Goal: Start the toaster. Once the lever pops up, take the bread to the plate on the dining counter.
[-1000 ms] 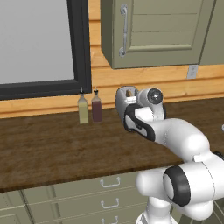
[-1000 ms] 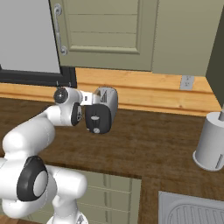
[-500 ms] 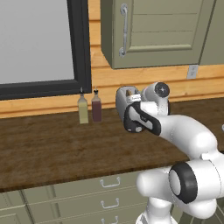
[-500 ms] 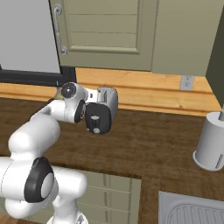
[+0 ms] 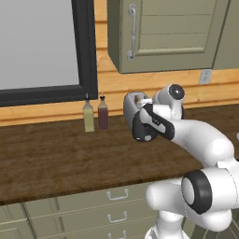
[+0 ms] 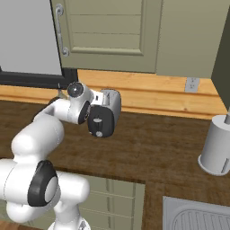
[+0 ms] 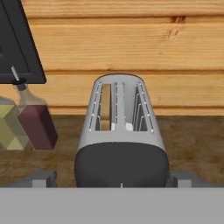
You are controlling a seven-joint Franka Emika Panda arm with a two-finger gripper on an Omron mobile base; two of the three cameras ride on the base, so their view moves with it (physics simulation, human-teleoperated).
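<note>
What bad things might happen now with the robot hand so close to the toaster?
1. The open gripper sits right at the toaster's black end. It might shove the toaster toward the wall instead of pressing the lever, which barely shows.
2. Two bottles stand just left of the toaster; a sideways bump might tip them.
3. The bread sits deep in the left slot, so grabbing it later may be fiddly.

The white Franka arm with dark joints rises from the base, bends at a high elbow and reaches forward and slightly down over the counter. Its two-finger gripper (image 7: 112, 178) points roughly level towards the back wall. The small dark fingertips (image 7: 43, 177) stand wide apart, apparently holding nothing.
</note>
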